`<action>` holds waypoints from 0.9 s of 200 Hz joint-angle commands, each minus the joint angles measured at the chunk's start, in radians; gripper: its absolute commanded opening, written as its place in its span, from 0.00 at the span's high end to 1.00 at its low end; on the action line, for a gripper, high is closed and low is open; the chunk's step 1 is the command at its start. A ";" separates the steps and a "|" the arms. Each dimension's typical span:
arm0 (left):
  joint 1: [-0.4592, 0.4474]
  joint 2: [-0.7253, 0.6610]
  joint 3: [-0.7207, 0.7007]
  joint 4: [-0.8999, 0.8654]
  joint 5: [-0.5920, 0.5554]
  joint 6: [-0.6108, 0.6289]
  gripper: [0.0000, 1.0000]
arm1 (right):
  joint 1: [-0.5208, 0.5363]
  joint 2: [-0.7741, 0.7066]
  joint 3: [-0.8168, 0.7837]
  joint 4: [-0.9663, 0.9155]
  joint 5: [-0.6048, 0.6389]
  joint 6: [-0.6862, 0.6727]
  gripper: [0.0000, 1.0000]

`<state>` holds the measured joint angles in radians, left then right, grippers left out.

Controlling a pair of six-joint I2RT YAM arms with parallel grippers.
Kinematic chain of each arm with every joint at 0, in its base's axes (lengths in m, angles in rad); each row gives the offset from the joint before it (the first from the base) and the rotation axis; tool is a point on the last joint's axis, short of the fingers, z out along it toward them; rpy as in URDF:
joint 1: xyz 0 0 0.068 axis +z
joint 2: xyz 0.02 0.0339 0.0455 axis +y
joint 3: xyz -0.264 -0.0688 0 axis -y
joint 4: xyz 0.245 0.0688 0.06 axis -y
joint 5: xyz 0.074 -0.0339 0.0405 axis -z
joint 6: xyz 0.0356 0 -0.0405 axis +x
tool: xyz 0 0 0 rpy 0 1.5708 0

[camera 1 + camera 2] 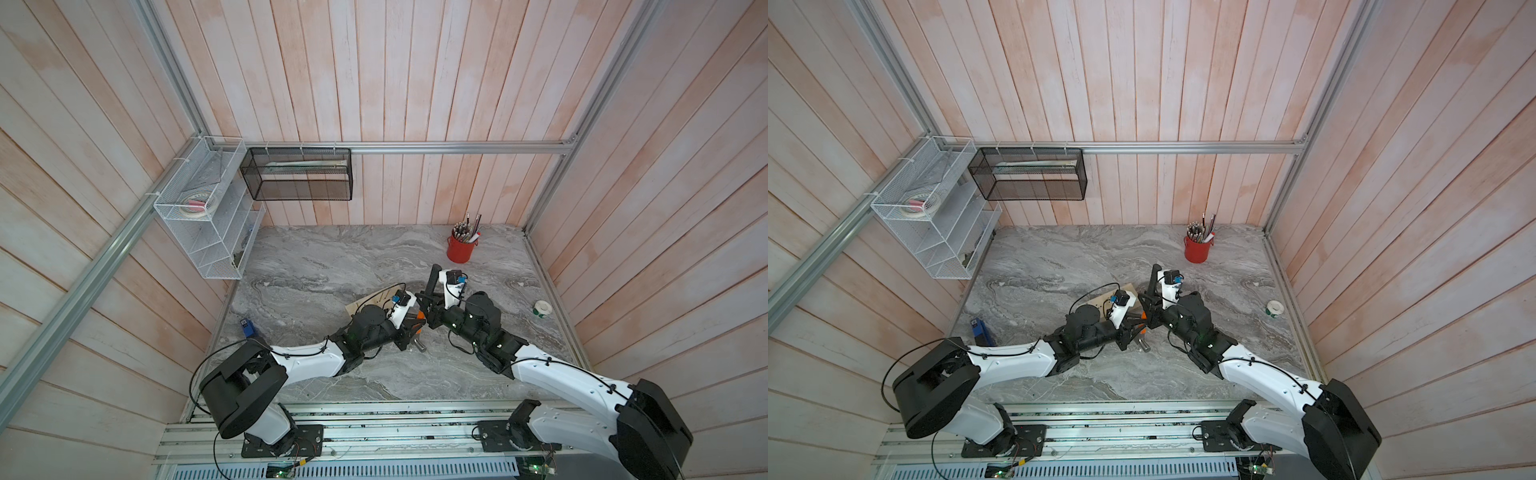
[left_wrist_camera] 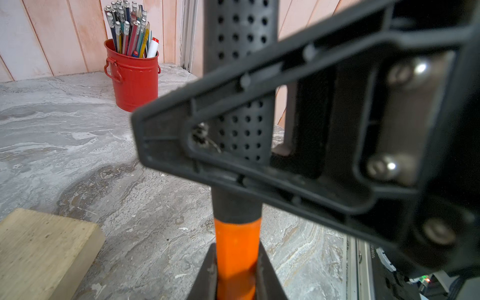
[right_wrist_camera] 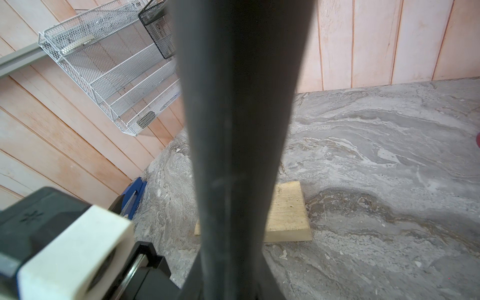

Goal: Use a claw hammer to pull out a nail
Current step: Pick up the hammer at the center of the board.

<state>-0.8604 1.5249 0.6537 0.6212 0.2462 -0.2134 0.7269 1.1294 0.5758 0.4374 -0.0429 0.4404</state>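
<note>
The claw hammer [image 1: 432, 277] stands nearly upright over the marble table, black handle up and silver head [image 1: 419, 345] down near the tabletop. My left gripper [image 1: 412, 322] is shut on its orange shaft [image 2: 236, 233], with a finger pressed against each side. My right gripper [image 1: 430, 304] is shut on the black perforated handle [image 3: 233, 130] just above. A pale wooden board [image 1: 372, 300] lies flat behind my left wrist, beside the hammer. The nail does not show in any view.
A red bucket of pencils [image 1: 459, 249] stands at the back right. A tape roll [image 1: 542, 308] lies near the right edge and a blue object [image 1: 247, 327] near the left edge. A white wire rack [image 1: 208, 216] and a black mesh basket [image 1: 299, 174] hang on the walls.
</note>
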 commanded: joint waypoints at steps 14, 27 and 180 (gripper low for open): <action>0.006 -0.013 -0.008 0.039 -0.013 -0.027 1.00 | 0.002 -0.027 0.055 0.001 0.039 -0.018 0.86; 0.007 -0.013 -0.003 0.035 -0.015 -0.031 1.00 | 0.001 -0.024 0.052 0.004 0.037 -0.020 0.87; 0.165 -0.191 -0.119 0.123 0.613 0.101 0.21 | -0.210 -0.072 0.008 0.183 -0.846 -0.207 1.00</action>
<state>-0.6941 1.3178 0.4892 0.7799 0.7048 -0.2005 0.5217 1.0798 0.5468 0.4763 -0.7048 0.2352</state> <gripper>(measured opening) 0.783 0.206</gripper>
